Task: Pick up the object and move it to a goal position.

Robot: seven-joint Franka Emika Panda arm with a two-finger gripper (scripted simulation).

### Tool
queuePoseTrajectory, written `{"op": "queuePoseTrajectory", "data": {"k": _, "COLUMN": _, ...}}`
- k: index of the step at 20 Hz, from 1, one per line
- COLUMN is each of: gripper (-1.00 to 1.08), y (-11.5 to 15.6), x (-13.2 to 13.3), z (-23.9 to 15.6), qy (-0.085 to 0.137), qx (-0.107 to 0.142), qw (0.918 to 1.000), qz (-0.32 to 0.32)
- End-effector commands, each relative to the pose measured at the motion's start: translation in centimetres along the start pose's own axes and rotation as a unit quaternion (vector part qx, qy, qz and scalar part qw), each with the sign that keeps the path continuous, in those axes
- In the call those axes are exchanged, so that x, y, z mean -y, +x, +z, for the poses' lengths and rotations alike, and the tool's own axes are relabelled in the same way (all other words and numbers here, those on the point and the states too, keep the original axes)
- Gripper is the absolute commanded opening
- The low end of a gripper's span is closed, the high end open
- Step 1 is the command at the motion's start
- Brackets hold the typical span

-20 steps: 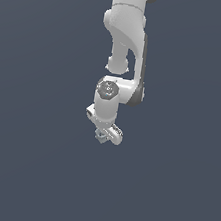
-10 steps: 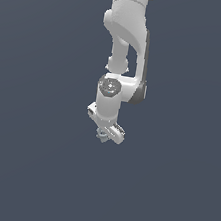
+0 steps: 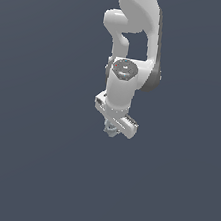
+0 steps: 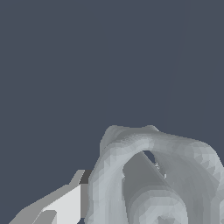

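Pale grey-blue, chunky roundish object [image 4: 153,183] w/ a ring-like face takes up the lower right of the wrist view, right up against one white finger [image 4: 61,205] of my tool. So it sits inside the grip; the other finger isn't visible there. In the exterior view my white tool [image 3: 112,129] hangs under the arm, pointing down, w/ just a sliver of the object [image 3: 110,131] peeking out below the fingers. I read the tool as clenched on it. Beyond that, only the plain dark slate table [image 3: 32,171]; whether the piece is touching it or lifted off, can't tell. No goal marker visible in either view. Step in hand, I judge: carry phase, grasp done. Next move needs a firm grip and a smooth transfer toward the goal, wherever that lies.
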State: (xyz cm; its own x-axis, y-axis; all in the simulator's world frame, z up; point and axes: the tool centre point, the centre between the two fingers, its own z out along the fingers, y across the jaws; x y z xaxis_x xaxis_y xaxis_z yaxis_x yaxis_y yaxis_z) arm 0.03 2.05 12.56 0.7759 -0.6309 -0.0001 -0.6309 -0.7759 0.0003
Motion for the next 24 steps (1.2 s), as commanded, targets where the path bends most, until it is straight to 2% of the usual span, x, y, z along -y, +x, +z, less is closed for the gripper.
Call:
{"op": "queuePoseTrajectory", "data": {"k": 1, "gripper": -1.00, "y": -0.7, "x": 1.0, "z": -2.6, "qy": 0.000, "qx": 0.000, "qw": 1.0000, "qz": 0.000}}
{"op": "queuePoseTrajectory", "data": {"k": 7, "gripper": -1.00, "y": -2.0, "x": 3.0, "z": -7.9, "qy": 0.000, "qx": -0.001, "qw": 1.0000, "qz": 0.000}}
{"op": "queuePoseTrajectory", "data": {"k": 12, "gripper": -1.00, "y": -2.7, "x": 4.2, "z": -10.8, "qy": 0.000, "qx": -0.001, "qw": 1.0000, "qz": 0.000}}
{"op": "queuePoseTrajectory", "data": {"k": 18, "gripper": -1.00, "y": -3.1, "x": 5.0, "z": -12.4, "qy": 0.000, "qx": 0.000, "qw": 1.0000, "qz": 0.000}}
{"op": "queuePoseTrajectory", "data": {"k": 24, "gripper": -1.00, "y": -2.9, "x": 5.0, "z": -12.3, "qy": 0.000, "qx": 0.000, "qw": 1.0000, "qz": 0.000}}
